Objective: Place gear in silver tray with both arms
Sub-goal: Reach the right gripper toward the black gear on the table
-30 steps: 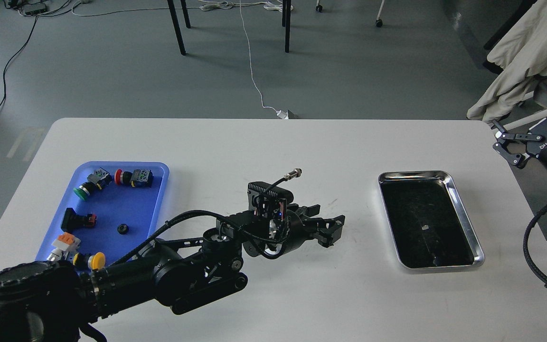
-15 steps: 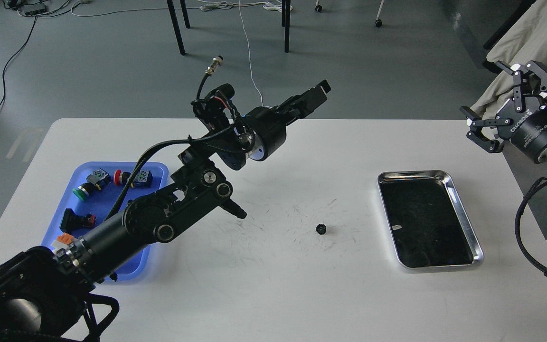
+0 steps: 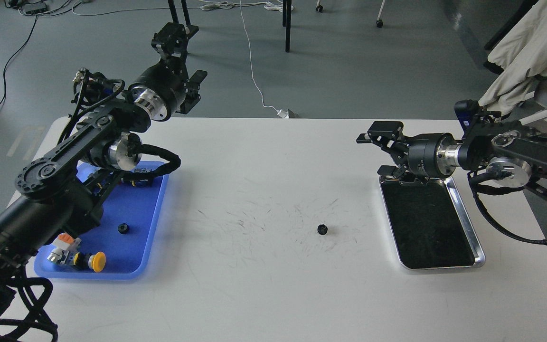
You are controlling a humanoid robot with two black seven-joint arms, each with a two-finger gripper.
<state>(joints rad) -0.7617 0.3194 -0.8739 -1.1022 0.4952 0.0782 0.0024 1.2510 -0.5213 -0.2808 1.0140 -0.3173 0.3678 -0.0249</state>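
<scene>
A small black gear point(image 3: 322, 229) lies on the white table, left of the silver tray point(image 3: 479, 251), whose dark bottom holds nothing. My left gripper point(image 3: 185, 59) is raised high beyond the table's far left edge, open and empty, far from the gear. My right gripper point(image 3: 374, 149) comes in from the right above the tray's far end, points left, and is open and empty. It is up and to the right of the gear, well apart from it.
A blue plastic tray point(image 3: 157, 223) at the left holds push buttons, switches and a second small black gear point(image 3: 122, 228). My left arm's links hang over its far part. Chair legs and cables are on the floor beyond the table.
My left gripper let go of the gear on the table, then swung up and back to the far left. My right arm moved in from the right edge to above the silver tray's far end.
</scene>
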